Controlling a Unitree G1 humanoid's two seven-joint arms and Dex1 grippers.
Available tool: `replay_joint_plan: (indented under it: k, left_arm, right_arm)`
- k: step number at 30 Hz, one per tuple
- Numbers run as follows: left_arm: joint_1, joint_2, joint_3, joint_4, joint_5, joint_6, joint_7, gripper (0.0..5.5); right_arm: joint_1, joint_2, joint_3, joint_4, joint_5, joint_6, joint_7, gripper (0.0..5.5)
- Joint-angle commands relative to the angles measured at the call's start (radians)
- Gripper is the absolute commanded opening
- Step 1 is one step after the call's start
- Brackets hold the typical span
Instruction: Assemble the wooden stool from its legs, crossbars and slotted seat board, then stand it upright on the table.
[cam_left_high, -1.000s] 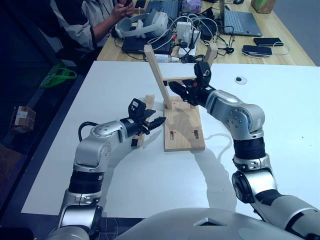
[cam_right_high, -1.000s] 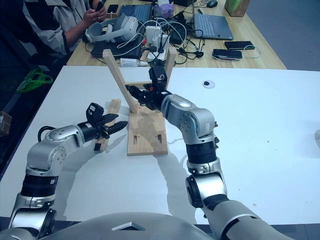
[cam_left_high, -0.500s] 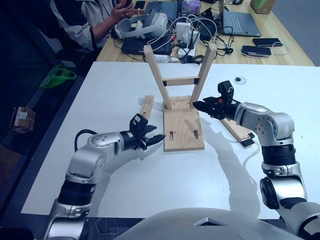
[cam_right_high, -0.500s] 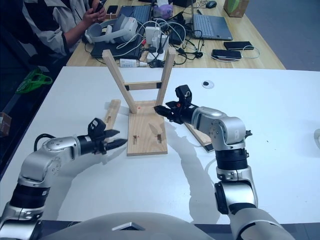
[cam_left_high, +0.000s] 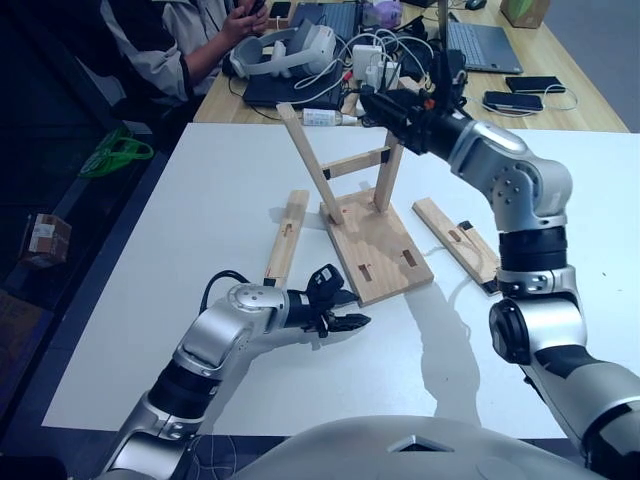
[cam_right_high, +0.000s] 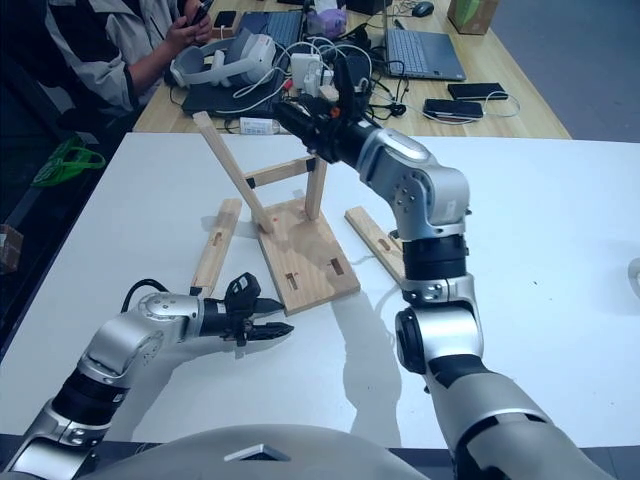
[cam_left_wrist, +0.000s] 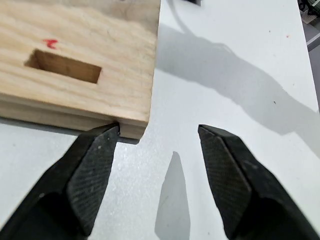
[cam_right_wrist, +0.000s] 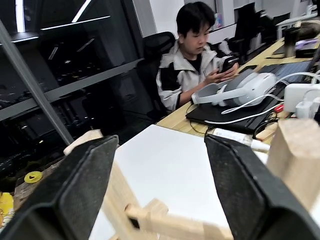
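Observation:
The slotted seat board (cam_left_high: 375, 245) lies flat on the white table. Two legs stand in it, the left leg (cam_left_high: 305, 155) leaning outward, joined by a crossbar (cam_left_high: 356, 163). My right gripper (cam_left_high: 375, 105) is open at the top of the right standing leg (cam_left_high: 385, 185); in the right wrist view its fingers (cam_right_wrist: 85, 190) straddle the crossbar (cam_right_wrist: 170, 225) and that leg's top (cam_right_wrist: 300, 145) lies outside them. My left gripper (cam_left_high: 355, 318) is open low on the table, one fingertip (cam_left_wrist: 100, 150) touching the board's near corner (cam_left_wrist: 135, 120). Loose legs lie left (cam_left_high: 285, 240) and right (cam_left_high: 455, 240) of the board.
Behind the white table stands a wooden desk (cam_left_high: 590, 100) crowded with laptops, a headset (cam_left_high: 290, 45), cables and phones; a person sits at it. The white table's left edge (cam_left_high: 120, 270) drops to a dark floor. Open table surface lies in front of the board.
My right gripper rose from beside the board to the top of the right standing leg. The board turned and the leg frame tilted left. My left gripper slid to the board's near corner.

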Motion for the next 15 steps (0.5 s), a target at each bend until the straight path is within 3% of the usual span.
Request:
replay_joint_plan:
  k: [1,5,9,15]
  left_arm:
    - [-0.034,0.009,0.039,-0.011,-0.012,0.017,0.012,2.91]
    - [-0.087,0.019,0.13,-0.019,-0.036,0.02,0.027,2.91]
    - [-0.144,-0.008,0.221,-0.029,-0.072,0.032,0.076,2.91]
    - [-0.207,-0.067,0.277,-0.052,-0.122,0.055,0.154,2.91]
  right_arm:
    - [-0.158,0.046,0.054,0.197,-0.106,-0.174,0.003,3.24]
    - [-0.271,0.043,0.039,0.408,-0.167,-0.303,0.004,3.24]
    - [-0.219,-0.012,0.069,0.601,-0.23,-0.28,0.087,3.24]
    - [-0.055,-0.146,0.27,0.796,-0.411,-0.185,0.445,3.24]
